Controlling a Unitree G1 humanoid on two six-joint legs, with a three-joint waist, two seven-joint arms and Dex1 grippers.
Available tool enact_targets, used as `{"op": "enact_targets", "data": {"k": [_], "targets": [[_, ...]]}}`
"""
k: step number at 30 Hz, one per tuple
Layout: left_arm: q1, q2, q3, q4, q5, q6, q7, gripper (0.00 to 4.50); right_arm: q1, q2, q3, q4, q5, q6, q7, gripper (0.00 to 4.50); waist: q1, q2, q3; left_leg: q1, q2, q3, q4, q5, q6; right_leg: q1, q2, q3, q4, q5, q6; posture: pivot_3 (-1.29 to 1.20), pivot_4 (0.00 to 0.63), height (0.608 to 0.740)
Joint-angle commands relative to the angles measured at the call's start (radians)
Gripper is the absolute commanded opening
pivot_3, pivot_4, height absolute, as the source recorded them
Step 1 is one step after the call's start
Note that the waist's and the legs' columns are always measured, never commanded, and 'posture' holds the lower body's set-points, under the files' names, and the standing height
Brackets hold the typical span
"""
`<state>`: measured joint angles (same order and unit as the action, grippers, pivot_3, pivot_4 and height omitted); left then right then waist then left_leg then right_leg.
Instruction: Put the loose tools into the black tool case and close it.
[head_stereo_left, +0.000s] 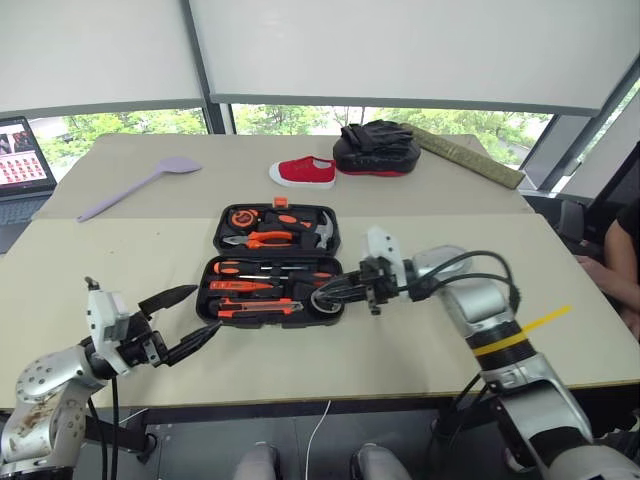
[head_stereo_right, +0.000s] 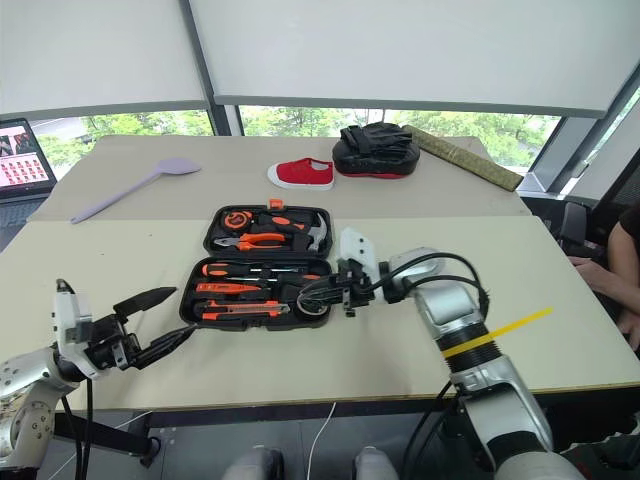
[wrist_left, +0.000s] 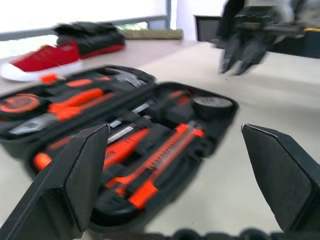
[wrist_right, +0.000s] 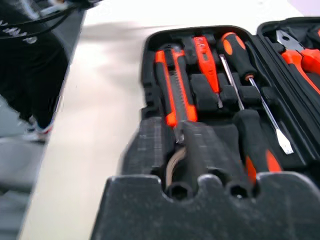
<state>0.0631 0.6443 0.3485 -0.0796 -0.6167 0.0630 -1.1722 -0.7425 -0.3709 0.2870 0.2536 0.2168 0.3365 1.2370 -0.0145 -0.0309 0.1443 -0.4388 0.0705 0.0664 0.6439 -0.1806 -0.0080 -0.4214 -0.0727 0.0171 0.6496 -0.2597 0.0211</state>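
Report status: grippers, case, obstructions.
Left gripper open, beside the case. Right gripper shut over tape roll. Black tool case open, tools seated. Right gripper blocking the lid.

Both head eyes look forward and down over the surface (head_stereo_left: 330, 370), sharing the open tool case (head_stereo_left: 275, 262); the left wrist camera views it low past the left claw (wrist_left: 175, 165), the right wrist camera close above the right claw (wrist_right: 200, 150)
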Motion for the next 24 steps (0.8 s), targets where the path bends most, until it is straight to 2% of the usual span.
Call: {"op": "enact_targets", "data": {"k": [1,5,10,15,18,22,24], "targets": [[0.007,0.008,-0.002,-0.021,0.001,-0.017,-0.017,4.5,-0.025,0.023,0.027,0.075,-0.042,-0.057,-0.012,0.11,0.0,0.0,0.0,0.0,0.0,0.0,0.0,0.0,0.0,0.0,0.0,0.0,0.0,0.0,0.0,0.0,0.15,0.74],[0.012,0.009,-0.001,-0.018,0.003,-0.017,-0.019,4.5,-0.033,0.041,0.064,0.195,-0.095,-0.105,-0.02,0.11,0.003,0.0,0.0,0.0,0.0,0.0,0.0,0.0,0.0,0.0,-0.001,0.0,0.0,0.0,0.0,0.0,0.15,0.74],[0.032,0.007,0.014,-0.026,0.002,-0.015,-0.008,4.5,-0.048,0.052,0.036,0.252,-0.087,-0.136,-0.016,0.11,0.001,0.0,0.0,0.003,0.0,0.0,0.0,0.0,0.0,0.002,0.0,0.0,0.001,0.001,0.0,0.0,0.15,0.74],[0.014,0.01,0.07,0.004,-0.03,0.007,0.038,4.5,-0.048,0.03,-0.048,0.146,0.033,-0.126,0.071,0.11,0.003,0.0,0.0,0.003,0.0,0.0,0.0,0.001,-0.001,0.002,0.0,0.0,0.001,0.001,-0.001,0.0,0.15,0.74],[-0.034,0.041,0.119,0.077,-0.032,0.052,0.102,4.5,-0.065,-0.016,-0.132,0.104,0.1,-0.078,0.076,0.11,0.005,0.0,0.0,0.003,0.0,0.0,0.0,0.001,0.0,0.002,0.0,0.0,0.001,0.001,-0.001,0.0,0.15,0.74],[-0.137,0.096,0.101,0.215,0.059,0.108,0.214,4.5,-0.107,-0.082,-0.168,0.193,0.036,-0.096,-0.01,0.11,0.005,0.0,0.0,0.003,0.0,0.0,0.0,0.002,0.0,0.002,-0.001,0.0,0.001,0.001,-0.001,0.0,0.15,0.74],[-0.251,0.112,0.075,0.345,0.119,0.13,0.297,3.99,-0.148,-0.097,-0.163,0.335,-0.054,-0.176,-0.129,0.0,0.005,0.0,0.0,0.003,0.0,0.0,0.0,0.002,0.0,0.001,0.0,0.0,0.002,0.001,-0.001,0.0,0.15,0.74]]}}
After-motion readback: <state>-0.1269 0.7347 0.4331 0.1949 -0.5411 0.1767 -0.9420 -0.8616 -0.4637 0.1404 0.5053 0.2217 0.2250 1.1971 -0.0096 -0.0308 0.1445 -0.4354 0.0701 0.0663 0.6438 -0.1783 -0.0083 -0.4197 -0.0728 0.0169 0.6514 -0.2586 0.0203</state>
